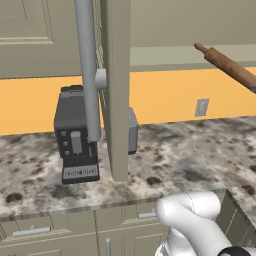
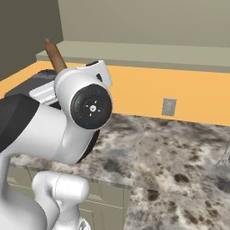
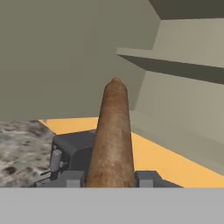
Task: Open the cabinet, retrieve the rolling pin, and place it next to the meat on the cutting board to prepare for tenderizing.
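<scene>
While our gripper (image 3: 112, 178) clamps the rolling pin (image 3: 113, 135) between both fingertips, we see the pin raised in the air above the speckled counter (image 1: 190, 160), tilted in front of the cabinet (image 1: 116, 85). Its door hangs open over the counter, just beside a dark coffee machine (image 1: 75, 135) against the orange wall (image 1: 165, 95).

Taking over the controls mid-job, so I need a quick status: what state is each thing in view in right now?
Cabinet door: swung open, edge-on to the left base camera.
Rolling pin: out of the cabinet, held in the air, sticking out from between the fingers.
Gripper: shut on the rolling pin.
Toaster: standing upright on the counter, behind the open door.
Drawers: closed.
</scene>
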Available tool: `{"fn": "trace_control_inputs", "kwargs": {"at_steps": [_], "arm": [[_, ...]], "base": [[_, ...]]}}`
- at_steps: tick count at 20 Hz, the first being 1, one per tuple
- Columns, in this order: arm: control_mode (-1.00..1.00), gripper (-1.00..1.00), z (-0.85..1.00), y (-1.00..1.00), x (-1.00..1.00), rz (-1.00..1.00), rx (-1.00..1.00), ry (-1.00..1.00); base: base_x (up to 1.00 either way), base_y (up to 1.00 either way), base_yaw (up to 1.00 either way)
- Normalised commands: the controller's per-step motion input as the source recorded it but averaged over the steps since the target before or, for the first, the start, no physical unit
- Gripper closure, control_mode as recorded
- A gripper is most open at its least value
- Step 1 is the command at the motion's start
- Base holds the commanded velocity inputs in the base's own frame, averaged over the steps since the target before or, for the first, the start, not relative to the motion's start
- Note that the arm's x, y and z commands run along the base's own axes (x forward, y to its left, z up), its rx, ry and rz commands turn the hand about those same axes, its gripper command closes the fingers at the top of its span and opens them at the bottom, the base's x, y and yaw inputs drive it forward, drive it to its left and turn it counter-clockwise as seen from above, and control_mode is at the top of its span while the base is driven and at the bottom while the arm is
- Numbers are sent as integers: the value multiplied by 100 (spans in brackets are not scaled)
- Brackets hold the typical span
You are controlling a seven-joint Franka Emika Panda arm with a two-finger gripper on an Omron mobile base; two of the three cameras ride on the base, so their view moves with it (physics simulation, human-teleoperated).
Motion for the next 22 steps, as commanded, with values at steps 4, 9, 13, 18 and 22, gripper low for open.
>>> {"fn": "trace_control_inputs", "kwargs": {"at_steps": [4, 9, 13, 18, 22], "arm": [[-100, 100, 0, 0, 0, 0, 0, 0], [100, 100, -2, 0, -6, 0, 0, 0], [100, 100, 0, 0, 0, 0, 0, 0], [100, 100, 0, 0, 0, 0, 0, 0], [100, 100, 0, 0, 0, 0, 0, 0]], "base": [[0, 0, 0], [-45, 0, -2], [-99, 3, -3], [-100, 15, -1], [-94, 25, -1]]}}
